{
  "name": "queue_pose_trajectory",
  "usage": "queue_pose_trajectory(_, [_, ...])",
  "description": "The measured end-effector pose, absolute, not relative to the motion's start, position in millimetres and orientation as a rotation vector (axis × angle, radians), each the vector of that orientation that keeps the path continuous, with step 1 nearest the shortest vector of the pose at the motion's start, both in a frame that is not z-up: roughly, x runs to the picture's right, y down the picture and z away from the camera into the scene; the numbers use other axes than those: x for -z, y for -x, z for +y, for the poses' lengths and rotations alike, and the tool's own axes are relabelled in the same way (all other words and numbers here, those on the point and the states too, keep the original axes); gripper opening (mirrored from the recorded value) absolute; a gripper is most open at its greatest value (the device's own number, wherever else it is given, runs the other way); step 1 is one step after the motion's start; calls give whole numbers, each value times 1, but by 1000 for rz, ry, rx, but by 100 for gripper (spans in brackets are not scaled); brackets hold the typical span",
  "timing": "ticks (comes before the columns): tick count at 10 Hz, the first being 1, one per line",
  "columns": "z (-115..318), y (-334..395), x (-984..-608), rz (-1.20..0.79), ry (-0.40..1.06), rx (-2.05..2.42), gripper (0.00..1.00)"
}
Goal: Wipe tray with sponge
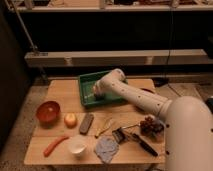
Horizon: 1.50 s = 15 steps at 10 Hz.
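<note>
Wooden table [62,95] has the green tray [89,76] at its back edge, arm [135,97] reaching in, gripper [95,91] low over the tray's left end. Can't tell if it's clamping a sponge, so wiping looks underway at best, imo.

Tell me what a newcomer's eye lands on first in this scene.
The big white arm dominates, stretching from the right across the wooden table. Its gripper is down inside the green tray at the table's far side. After that, the round red bowl stands out at the left edge.
</note>
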State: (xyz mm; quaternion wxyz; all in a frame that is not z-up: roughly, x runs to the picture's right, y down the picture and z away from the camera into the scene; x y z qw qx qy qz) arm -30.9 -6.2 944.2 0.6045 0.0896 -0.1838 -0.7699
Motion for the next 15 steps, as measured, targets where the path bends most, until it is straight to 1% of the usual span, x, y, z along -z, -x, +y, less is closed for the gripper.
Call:
queue_pose_trajectory(3, [-15,-22,-949,-344,-147,1729,0])
queue_pose_trajectory(5, [-25,-39,-963,-311,-125,1697,0])
queue_pose_trajectory(6, [-35,-42,-976,-298,-122,1685,0])
queue_pose_trajectory(9, [-55,-16,-999,-309,-144,1689,0])
queue_pose_trajectory(11, [-56,16,-1002,-343,-177,1708,0])
queue_pose_trajectory(13, [-48,54,-993,-391,-223,1756,0])
queue_pose_trajectory(15, [-28,74,-980,-435,-241,1796,0])
